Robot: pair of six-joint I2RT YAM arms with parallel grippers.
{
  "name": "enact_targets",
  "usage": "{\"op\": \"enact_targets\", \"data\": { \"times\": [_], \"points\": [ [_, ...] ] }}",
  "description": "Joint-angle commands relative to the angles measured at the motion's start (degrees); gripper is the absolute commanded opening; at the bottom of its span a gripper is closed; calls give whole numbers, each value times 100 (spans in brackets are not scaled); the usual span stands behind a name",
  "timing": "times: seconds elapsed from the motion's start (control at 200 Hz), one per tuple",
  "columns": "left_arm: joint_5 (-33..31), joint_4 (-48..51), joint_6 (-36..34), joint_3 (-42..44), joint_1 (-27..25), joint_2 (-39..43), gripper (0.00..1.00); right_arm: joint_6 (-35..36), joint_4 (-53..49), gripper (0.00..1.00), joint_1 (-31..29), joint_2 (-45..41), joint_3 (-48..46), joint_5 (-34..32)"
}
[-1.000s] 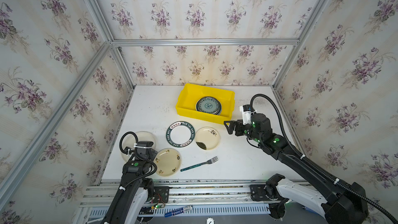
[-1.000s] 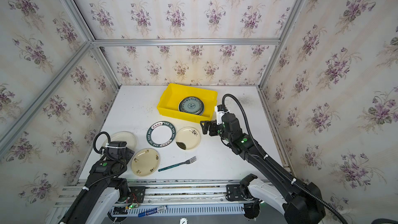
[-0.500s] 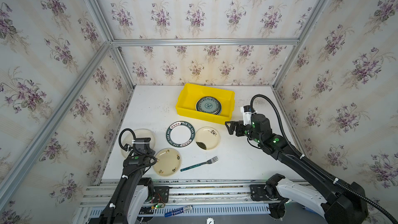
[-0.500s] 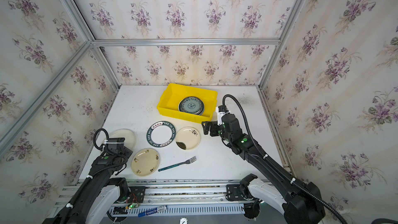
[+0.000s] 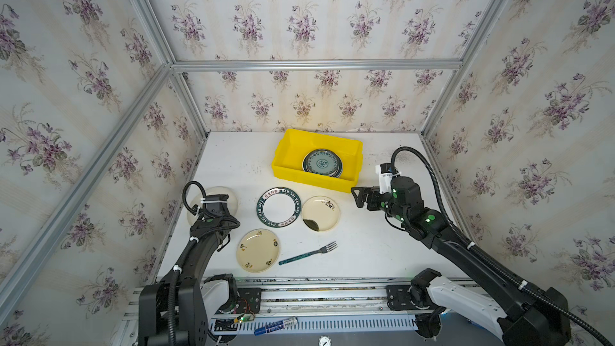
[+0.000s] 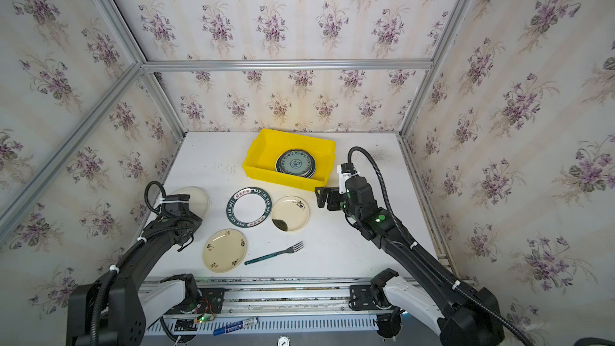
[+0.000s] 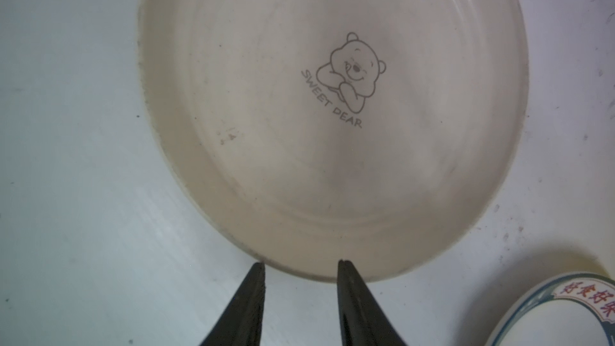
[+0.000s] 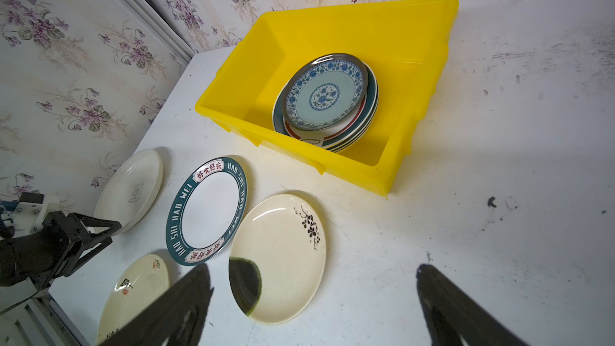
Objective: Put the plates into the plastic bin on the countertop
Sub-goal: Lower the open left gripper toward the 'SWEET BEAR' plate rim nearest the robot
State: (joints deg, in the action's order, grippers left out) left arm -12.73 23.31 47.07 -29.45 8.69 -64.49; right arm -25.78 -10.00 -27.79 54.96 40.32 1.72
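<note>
Cream-coloured and lying flat, the bear plate sits on the countertop well apart from the yellow bin, out beyond its near left corner and the farthest loose plate from it. My left gripper stands narrow astride that plate's near rim, one fingertip over the lip and one just outside, with a gap showing between them, so I judge nothing is clamped yet. My worry is the outer finger riding on the table instead of getting under the lip; the squeeze would then skid the plate further from the bin. Even a good pinch holds only the edge, so the plate could droop and slip on the way over. My right gripper hangs wide and empty just beside the bin's near right corner, where the arms could crowd, and the stack of plates fills the half of the bin nearer that gripper.
</note>
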Motion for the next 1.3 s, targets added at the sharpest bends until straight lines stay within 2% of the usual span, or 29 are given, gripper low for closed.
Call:
{"op": "enact_targets", "data": {
  "times": [0.0, 0.065, 0.31, 0.585, 0.74, 0.84, 0.97, 1.019, 1.119, 1.294],
  "points": [
    [117, -230, -213, -169, 60, -263, 31, -36, -45, 98, 11, -60, 27, -133],
    [189, -285, -239, -242, 89, -419, 25, -32, -55, 98, 15, -99, 29, -171],
    [289, -401, -251, -376, 129, -861, 21, -48, -74, 98, 28, -117, 3, -213],
    [403, -397, -338, -526, 127, -855, 19, -19, -96, 98, 54, -95, 3, -241],
    [205, -325, -412, -490, 125, -638, 22, -21, -74, 98, 72, -56, -15, -217],
    [183, -267, -499, -516, 128, -387, 26, -25, -43, 98, 90, 1, -24, -173],
    [54, -234, -602, -594, 126, -451, 38, -27, -11, 98, 105, 75, -7, -102],
    [75, -227, -629, -638, 129, -534, 43, -26, -7, 98, 107, 93, 3, -83],
    [247, -237, -699, -730, 130, -852, 61, -12, 7, 98, 116, 111, 28, -75],
    [539, -257, -1069, -955, 47, -1186, 69, 5, 32, 99, 134, 168, 51, -40]
  ]
}}
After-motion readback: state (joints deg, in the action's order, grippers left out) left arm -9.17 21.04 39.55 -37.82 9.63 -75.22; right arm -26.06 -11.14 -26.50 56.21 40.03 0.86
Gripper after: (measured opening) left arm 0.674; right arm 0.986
